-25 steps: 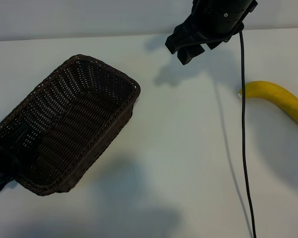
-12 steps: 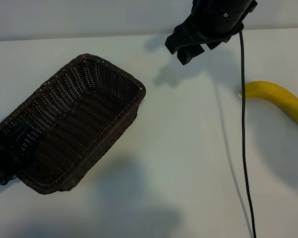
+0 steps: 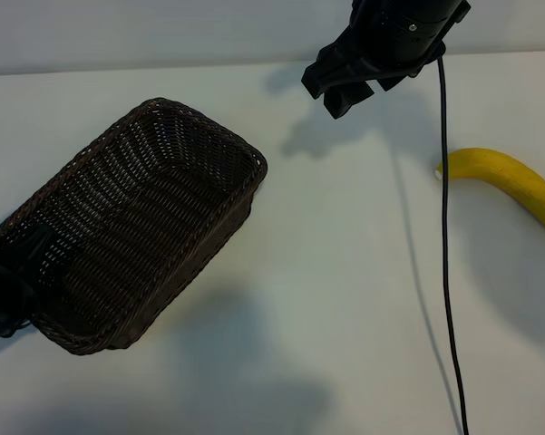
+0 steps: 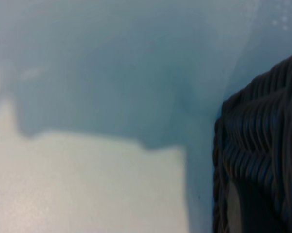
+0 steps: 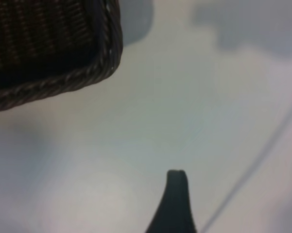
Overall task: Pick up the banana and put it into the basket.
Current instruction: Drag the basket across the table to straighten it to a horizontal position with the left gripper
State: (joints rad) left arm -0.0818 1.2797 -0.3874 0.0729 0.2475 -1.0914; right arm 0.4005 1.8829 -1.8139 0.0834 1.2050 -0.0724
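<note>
Nearest you, your left gripper is clamped on the near rim of the basket, which sits tilted at the left of the white worktop. The banana lies on the worktop at the far right, well apart from the basket. Farthest off, your right gripper hangs wide and empty.

Yellow banana lies well right of wicker basket.

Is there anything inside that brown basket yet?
The basket shows only its own woven floor and walls. The banana lies on the table, far off. The left gripper covers the basket's near-left corner, hiding that bit.
</note>
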